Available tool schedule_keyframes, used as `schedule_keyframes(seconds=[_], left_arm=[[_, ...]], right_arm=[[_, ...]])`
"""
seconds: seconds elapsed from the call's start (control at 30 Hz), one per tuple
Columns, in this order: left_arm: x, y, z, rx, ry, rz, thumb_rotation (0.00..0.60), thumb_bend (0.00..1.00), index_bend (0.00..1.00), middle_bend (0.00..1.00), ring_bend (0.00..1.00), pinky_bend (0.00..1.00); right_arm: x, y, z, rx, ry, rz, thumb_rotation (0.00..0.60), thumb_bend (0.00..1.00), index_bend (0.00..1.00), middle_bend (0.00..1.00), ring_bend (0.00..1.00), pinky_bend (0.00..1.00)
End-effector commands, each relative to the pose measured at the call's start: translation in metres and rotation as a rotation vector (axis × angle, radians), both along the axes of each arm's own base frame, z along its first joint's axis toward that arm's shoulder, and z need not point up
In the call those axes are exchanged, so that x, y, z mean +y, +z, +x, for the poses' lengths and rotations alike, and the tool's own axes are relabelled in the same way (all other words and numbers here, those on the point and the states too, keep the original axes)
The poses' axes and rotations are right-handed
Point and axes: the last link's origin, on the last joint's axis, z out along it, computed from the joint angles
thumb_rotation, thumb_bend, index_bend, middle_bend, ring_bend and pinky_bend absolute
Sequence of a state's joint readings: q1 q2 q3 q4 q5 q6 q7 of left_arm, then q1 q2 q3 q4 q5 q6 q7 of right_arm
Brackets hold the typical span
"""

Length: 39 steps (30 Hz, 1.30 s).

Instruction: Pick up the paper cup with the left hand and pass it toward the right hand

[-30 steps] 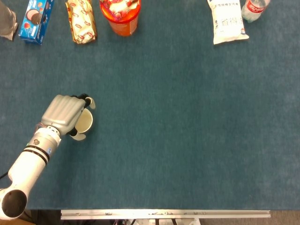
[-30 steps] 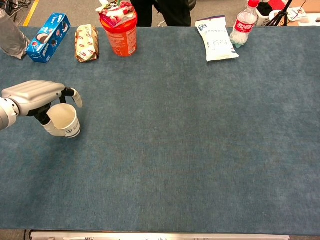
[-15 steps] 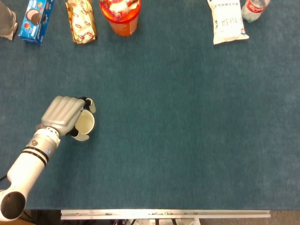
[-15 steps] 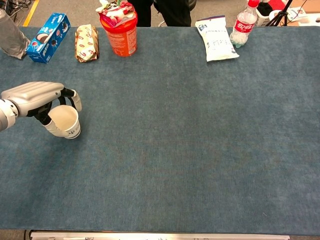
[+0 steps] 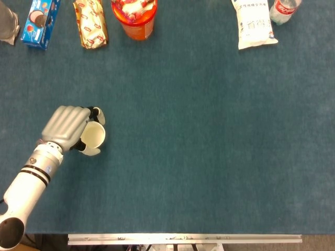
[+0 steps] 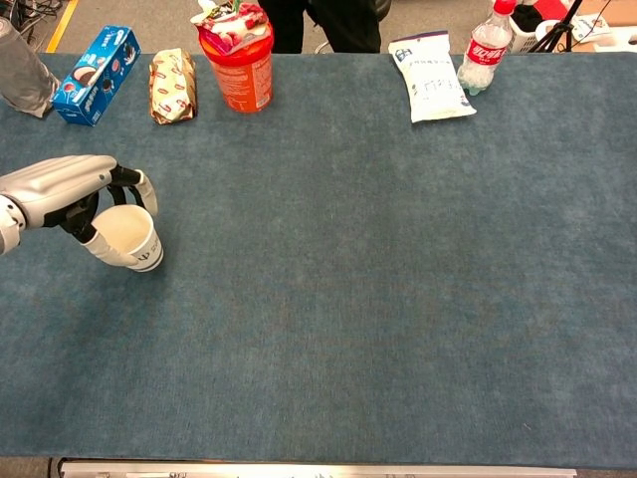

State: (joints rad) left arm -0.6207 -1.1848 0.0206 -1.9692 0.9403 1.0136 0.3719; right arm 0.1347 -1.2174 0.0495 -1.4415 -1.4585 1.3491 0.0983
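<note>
A white paper cup (image 5: 94, 136) leans tilted at the table's left side, its open mouth facing up and toward me and its base (image 6: 145, 263) low on the blue cloth. My left hand (image 5: 65, 124) is wrapped around the cup's upper part from the left, with fingertips curled over the far side of the rim. The chest view shows the same hand (image 6: 60, 184) above and to the left of the cup (image 6: 127, 237), gripping it. My right hand shows in neither view.
Along the far edge stand a blue cookie box (image 6: 97, 72), a wrapped snack (image 6: 173, 85), an orange tub (image 6: 237, 65), a white bag (image 6: 430, 75) and a drink bottle (image 6: 485, 45). A metal rail (image 5: 183, 239) marks the table's near edge.
My left hand has shifted slightly left and lifted a little while still holding the cup. The cup has tipped a bit more, staying in almost the same spot.
</note>
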Motion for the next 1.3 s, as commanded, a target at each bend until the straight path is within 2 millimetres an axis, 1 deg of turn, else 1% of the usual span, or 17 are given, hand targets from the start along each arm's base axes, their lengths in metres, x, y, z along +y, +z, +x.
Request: schedule_keyframes(seconds=[0.03, 0.17, 0.3, 0.43, 0.67, 1.0, 1.3], left_arm=[[0.001, 0.002, 0.002, -0.002, -0.005, -0.002, 0.600, 0.00, 0.40, 0.38, 0.42, 0.64], [0.002, 0.006, 0.008, -0.012, -0.006, -0.008, 0.600, 0.00, 0.40, 0.38, 0.42, 0.64], [0.005, 0.009, 0.015, -0.022, -0.020, -0.006, 0.600, 0.00, 0.40, 0.38, 0.42, 0.64], [0.007, 0.012, 0.025, -0.035, -0.039, -0.005, 0.600, 0.00, 0.40, 0.38, 0.42, 0.65], [0.013, 0.015, 0.041, -0.071, -0.055, -0.002, 0.600, 0.00, 0.40, 0.38, 0.42, 0.65], [0.022, 0.014, 0.073, -0.158, -0.086, -0.030, 0.600, 0.00, 0.40, 0.38, 0.42, 0.66], [0.028, 0.017, 0.098, -0.230, -0.104, -0.063, 0.600, 0.00, 0.40, 0.38, 0.42, 0.66]], right_arm=[[-0.002, -0.001, 0.004, -0.025, 0.009, -0.001, 0.600, 0.18, 0.22, 0.19, 0.25, 0.37], [-0.007, -0.003, 0.014, -0.070, 0.040, 0.003, 0.600, 0.17, 0.22, 0.19, 0.25, 0.37], [-0.015, -0.009, 0.031, -0.120, 0.092, 0.009, 0.600, 0.11, 0.22, 0.20, 0.25, 0.37], [-0.024, -0.021, 0.048, -0.149, 0.147, 0.028, 0.600, 0.04, 0.22, 0.20, 0.25, 0.37], [-0.034, -0.043, 0.071, -0.217, 0.205, 0.067, 0.600, 0.01, 0.22, 0.20, 0.25, 0.37], [-0.047, -0.079, 0.107, -0.342, 0.294, 0.127, 0.600, 0.00, 0.20, 0.20, 0.25, 0.37], [-0.049, -0.108, 0.130, -0.466, 0.351, 0.165, 0.600, 0.00, 0.19, 0.20, 0.25, 0.37]])
